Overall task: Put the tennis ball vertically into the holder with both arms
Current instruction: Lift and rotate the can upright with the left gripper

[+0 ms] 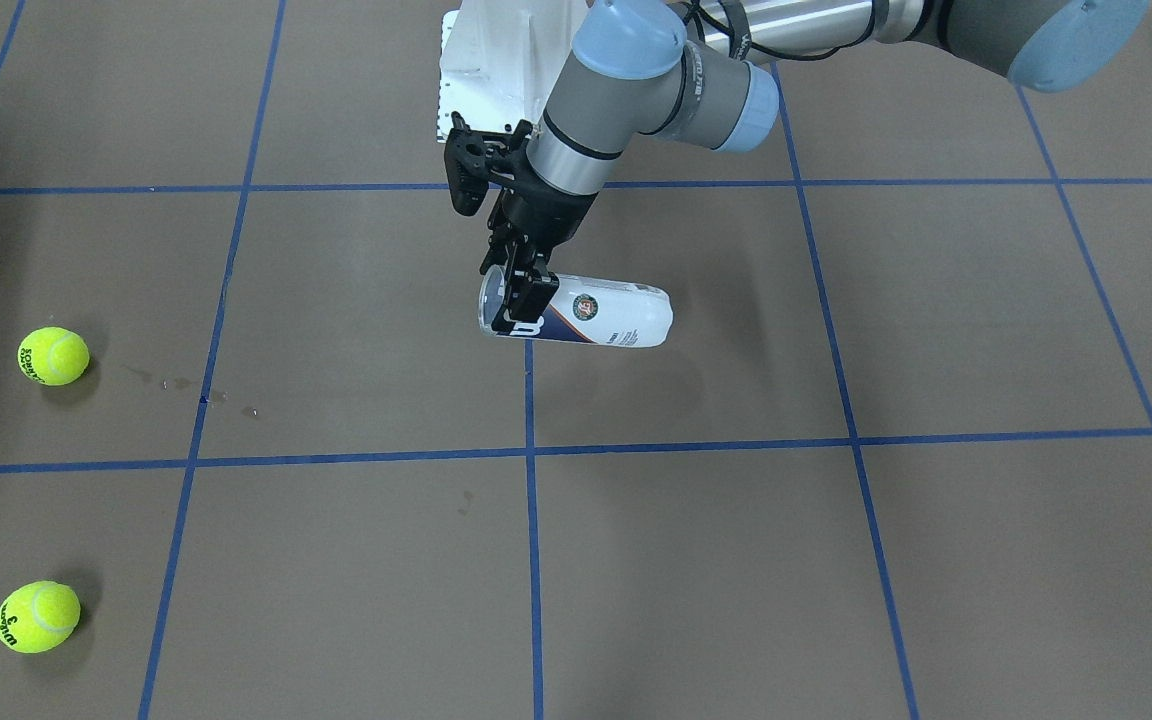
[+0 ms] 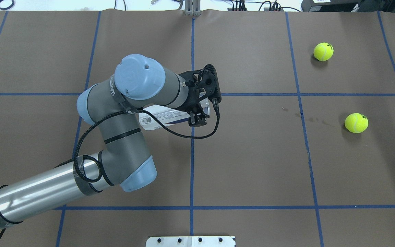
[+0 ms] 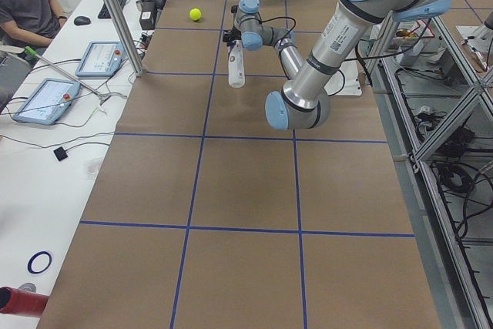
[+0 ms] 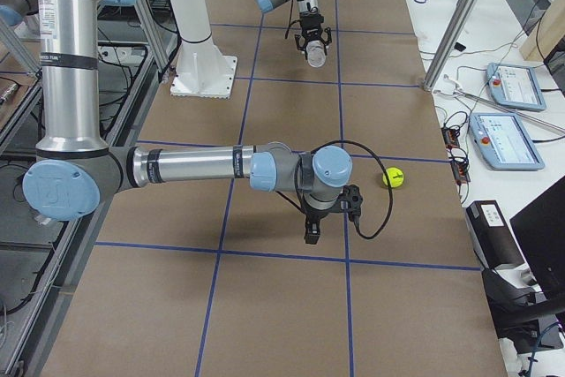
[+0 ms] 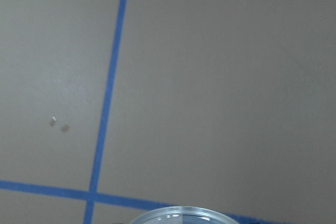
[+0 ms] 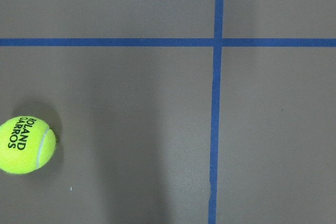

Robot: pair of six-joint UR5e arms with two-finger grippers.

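Note:
The holder (image 1: 601, 315), a clear tube with a white and navy label, is held on its side above the table's middle. My left gripper (image 1: 521, 300) is shut on it close to its open end; it also shows in the overhead view (image 2: 159, 118). The tube's clear rim (image 5: 184, 216) shows at the bottom of the left wrist view. Two yellow tennis balls (image 2: 323, 51) (image 2: 356, 122) lie on the robot's right side of the table. My right gripper (image 4: 311, 234) points down near a ball (image 4: 393, 177); I cannot tell whether it is open. The right wrist view shows a ball (image 6: 23, 145) at its left.
Blue tape lines (image 2: 192, 154) divide the brown table. The white pedestal (image 1: 496, 60) stands behind the left gripper. A black cable (image 2: 183, 133) loops under the left wrist. Tablets (image 4: 508, 121) and an operator (image 3: 27, 5) are on the side bench.

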